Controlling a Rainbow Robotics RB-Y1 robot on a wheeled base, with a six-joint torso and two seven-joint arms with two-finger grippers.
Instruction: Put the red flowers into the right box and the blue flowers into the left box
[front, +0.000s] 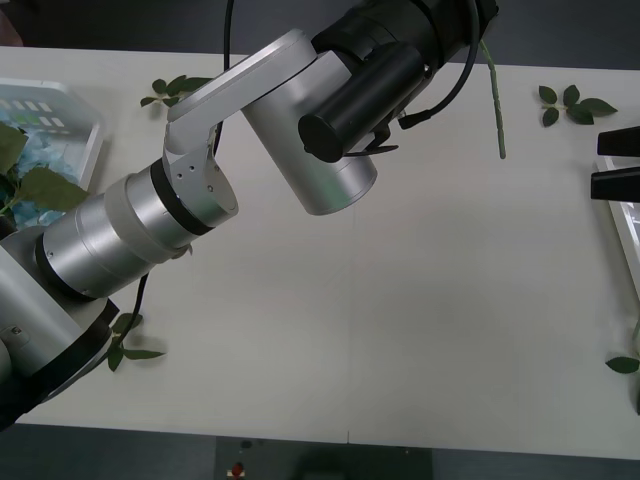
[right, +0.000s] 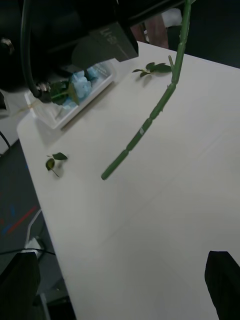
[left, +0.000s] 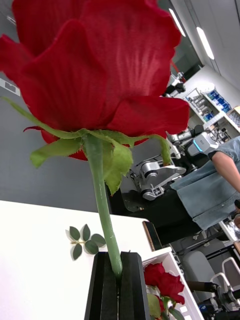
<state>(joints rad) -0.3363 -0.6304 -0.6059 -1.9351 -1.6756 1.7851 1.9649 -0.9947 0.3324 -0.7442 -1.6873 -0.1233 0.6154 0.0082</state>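
White tabletop: blue flowers already in left box, upper left; my left claw grasping one red rose, undelivered; right claw, right edge, released.

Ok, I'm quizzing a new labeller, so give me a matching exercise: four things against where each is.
1 held red rose
2 blue flowers
3 leaf sprig
4 right gripper

a in the clear tray
b loose on the table
c open, by the white-rimmed tray
d stem clamped in the left gripper

Pairs: 1-d, 2-a, 3-b, 4-c
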